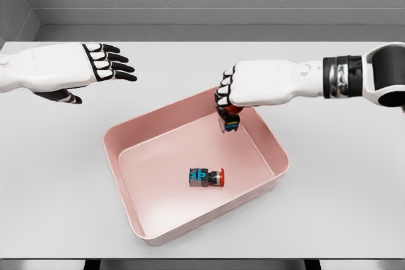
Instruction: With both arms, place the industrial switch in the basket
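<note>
— Two industrial switches show. Where does each sit from the right hand (229, 102)?

— One switch (229, 120) hangs directly under its curled fingers, gripped, over the far part of the pink basket (126, 132). A second switch (206, 177) lies on the basket floor, below and nearer than that hand.

— And the left hand (101, 62)?

— It hovers over the worktop (342, 175), fingers stretched flat and holding nothing, well apart from the right hand, beyond the basket's left rim
</note>
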Action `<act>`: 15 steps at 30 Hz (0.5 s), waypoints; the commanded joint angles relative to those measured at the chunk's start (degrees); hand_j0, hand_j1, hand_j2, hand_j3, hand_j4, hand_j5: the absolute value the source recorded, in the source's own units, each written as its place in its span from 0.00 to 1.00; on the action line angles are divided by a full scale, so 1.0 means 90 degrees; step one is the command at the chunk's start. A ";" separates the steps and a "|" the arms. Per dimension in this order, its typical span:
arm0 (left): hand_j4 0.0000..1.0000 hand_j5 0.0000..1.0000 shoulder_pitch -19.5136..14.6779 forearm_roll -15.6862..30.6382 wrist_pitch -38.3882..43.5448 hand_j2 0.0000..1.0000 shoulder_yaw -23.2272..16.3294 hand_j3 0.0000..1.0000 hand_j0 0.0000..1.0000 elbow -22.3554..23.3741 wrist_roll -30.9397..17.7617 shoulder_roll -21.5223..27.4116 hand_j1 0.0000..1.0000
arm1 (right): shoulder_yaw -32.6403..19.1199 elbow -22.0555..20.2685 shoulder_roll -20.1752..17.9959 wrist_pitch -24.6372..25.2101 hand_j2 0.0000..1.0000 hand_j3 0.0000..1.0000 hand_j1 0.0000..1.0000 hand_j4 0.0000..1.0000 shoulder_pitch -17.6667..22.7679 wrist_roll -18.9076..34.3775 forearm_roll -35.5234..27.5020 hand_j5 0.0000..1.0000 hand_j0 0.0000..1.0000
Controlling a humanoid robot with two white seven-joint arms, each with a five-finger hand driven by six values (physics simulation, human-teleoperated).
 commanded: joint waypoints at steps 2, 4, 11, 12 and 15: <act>1.00 1.00 0.0000 0.0039 0.0003 1.00 0.0009 1.00 1.00 0.0001 0.0003 0.0003 1.00 | -0.0009 -0.0021 0.0013 0.0014 1.00 1.00 1.00 1.00 0.0000 -0.0060 -0.0031 1.00 1.00; 1.00 1.00 0.0000 0.0030 0.0003 1.00 -0.0001 1.00 1.00 0.0011 0.0003 0.0003 1.00 | -0.0038 -0.0021 0.0013 0.0014 1.00 1.00 1.00 1.00 -0.0010 -0.0060 -0.0031 1.00 1.00; 1.00 1.00 0.0019 0.0030 0.0003 1.00 -0.0030 1.00 1.00 0.0021 0.0003 0.0012 1.00 | -0.0429 0.0125 -0.0436 0.0014 1.00 1.00 1.00 1.00 0.0068 -0.0245 -0.0080 1.00 1.00; 1.00 1.00 0.0019 0.0030 0.0003 1.00 -0.0020 1.00 1.00 0.0021 0.0003 0.0012 1.00 | -0.0448 0.0320 -0.0572 0.0014 1.00 1.00 1.00 1.00 0.0156 -0.0245 -0.0148 1.00 1.00; 1.00 1.00 0.0010 0.0030 0.0003 1.00 -0.0020 1.00 1.00 0.0031 0.0003 0.0012 1.00 | -0.0907 0.0770 -0.1110 0.0014 1.00 1.00 1.00 1.00 0.0751 -0.0245 -0.0383 1.00 1.00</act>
